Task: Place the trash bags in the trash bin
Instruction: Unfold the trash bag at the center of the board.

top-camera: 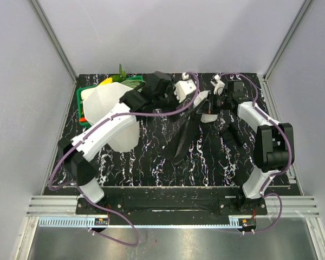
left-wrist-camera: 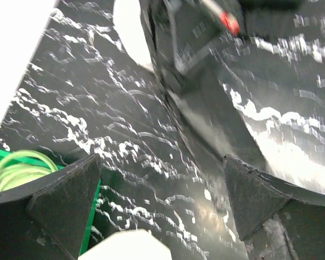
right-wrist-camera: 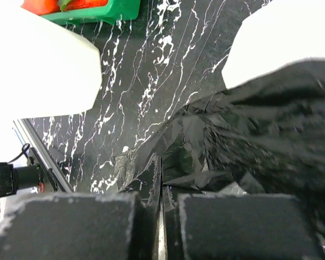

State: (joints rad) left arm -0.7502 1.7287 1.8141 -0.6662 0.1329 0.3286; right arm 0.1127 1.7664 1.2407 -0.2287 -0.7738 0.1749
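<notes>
left claw (left-wrist-camera: 160, 208) spread, right claw (right-wrist-camera: 161, 216) pinching blurred trash bag (right-wrist-camera: 233, 135), trash bin (top-camera: 100, 103) half under arm

one white bin (top-camera: 100, 100), one black trash bag (top-camera: 183, 138), one green basket (top-camera: 81, 111)

We record a green basket (top-camera: 81, 114) at the marbled table's (top-camera: 151, 162) far-left corner and a white plastic roll (right-wrist-camera: 281, 43).
</notes>
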